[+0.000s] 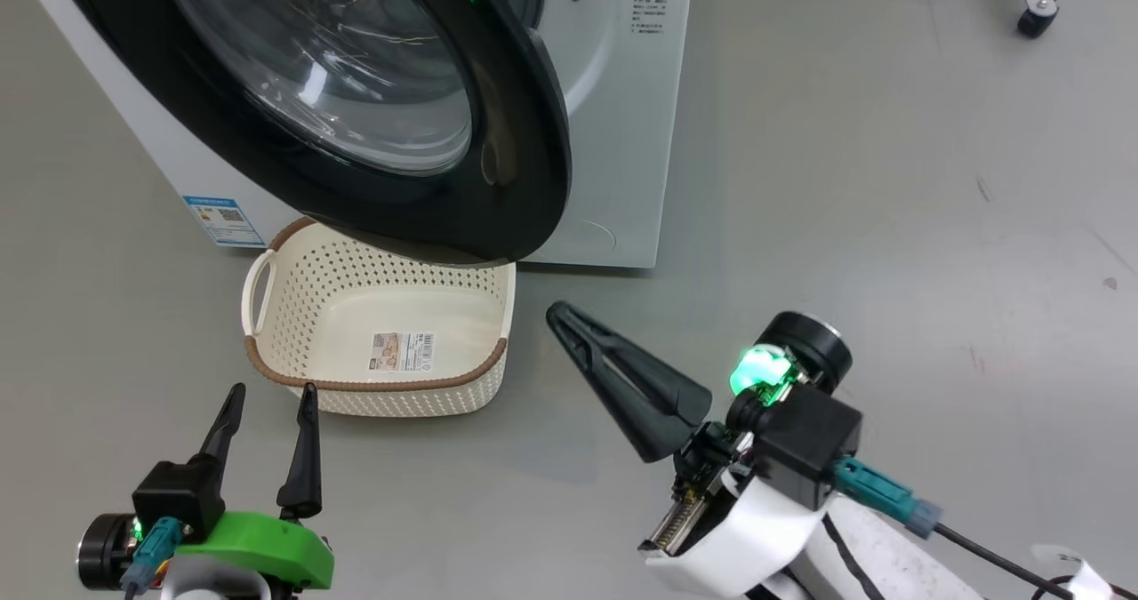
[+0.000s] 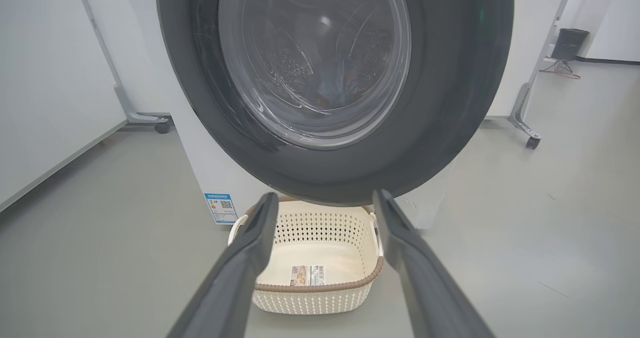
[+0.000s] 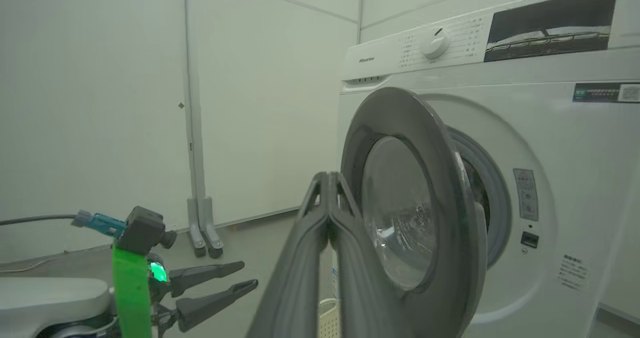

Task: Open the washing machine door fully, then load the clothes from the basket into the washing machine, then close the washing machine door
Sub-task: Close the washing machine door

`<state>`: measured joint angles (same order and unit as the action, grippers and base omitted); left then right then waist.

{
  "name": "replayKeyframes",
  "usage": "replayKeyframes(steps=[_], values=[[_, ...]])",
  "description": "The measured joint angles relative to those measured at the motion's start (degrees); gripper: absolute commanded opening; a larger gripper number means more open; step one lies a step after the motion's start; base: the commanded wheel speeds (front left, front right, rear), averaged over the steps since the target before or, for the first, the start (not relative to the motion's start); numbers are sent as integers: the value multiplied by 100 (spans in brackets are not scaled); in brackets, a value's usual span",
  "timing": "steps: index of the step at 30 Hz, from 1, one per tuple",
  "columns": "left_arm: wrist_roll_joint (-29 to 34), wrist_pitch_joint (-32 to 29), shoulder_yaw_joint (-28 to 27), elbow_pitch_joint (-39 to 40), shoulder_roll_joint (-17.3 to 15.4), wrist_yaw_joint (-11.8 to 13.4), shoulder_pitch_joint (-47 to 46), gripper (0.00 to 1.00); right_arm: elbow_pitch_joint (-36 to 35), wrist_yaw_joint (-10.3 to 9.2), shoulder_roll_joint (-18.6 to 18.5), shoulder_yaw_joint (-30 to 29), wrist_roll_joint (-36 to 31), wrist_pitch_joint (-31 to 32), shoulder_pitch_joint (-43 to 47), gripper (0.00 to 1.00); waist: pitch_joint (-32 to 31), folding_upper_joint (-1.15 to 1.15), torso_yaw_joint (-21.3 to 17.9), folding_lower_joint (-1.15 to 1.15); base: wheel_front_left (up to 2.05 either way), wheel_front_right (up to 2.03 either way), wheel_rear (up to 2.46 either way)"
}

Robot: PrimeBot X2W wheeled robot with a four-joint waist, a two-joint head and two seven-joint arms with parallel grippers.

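1. Looking down in the head view, the washing machine door is seen part-swung, overhanging the back of the basket. The basket stands empty on the floor against the washing machine. The right gripper is pressed fully closed with nothing in it, just beside the door's free edge. The left gripper is spread wide, nothing held, near the basket's front rim. A closing push given by such narrow fingertips could be deflected off the glossy, curved rim.
2. In the left wrist view, the clothes are made out through the porthole, low in the drum. They are blurred by the glass, so it cannot be told whether any cloth lies across the gasket. If it does, it could be pinched and the latch kept from catching.
3. In the right wrist view, the door is shown at a slant, well short of the opening. A push that is too light would probably leave it unlatched. One placed on the bulging glass rather than the rim could let the fingers slide.
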<state>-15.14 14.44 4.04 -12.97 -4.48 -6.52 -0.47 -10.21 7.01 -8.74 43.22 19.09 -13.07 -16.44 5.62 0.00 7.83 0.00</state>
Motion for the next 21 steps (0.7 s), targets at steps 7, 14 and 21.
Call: replayKeyframes(steps=[7, 14, 21], values=[[0, 0, 11, -33, 24, -1, -109, 100, 749, 0, -121, 421, 266, 240, 63, 0, 60, 0, 314, 0, 0, 0, 0], [-1, 0, 34, 12, 85, -7, -205, 100, 1195, 0, -214, 412, 372, 323, 87, 0, 152, 0, 591, 0, 0, 0, 0], [-40, 0, 132, 158, 172, -33, -479, 100, 1586, 0, -338, 136, 419, 338, 44, 0, 450, 0, 989, 0, 0, 0, 0]])
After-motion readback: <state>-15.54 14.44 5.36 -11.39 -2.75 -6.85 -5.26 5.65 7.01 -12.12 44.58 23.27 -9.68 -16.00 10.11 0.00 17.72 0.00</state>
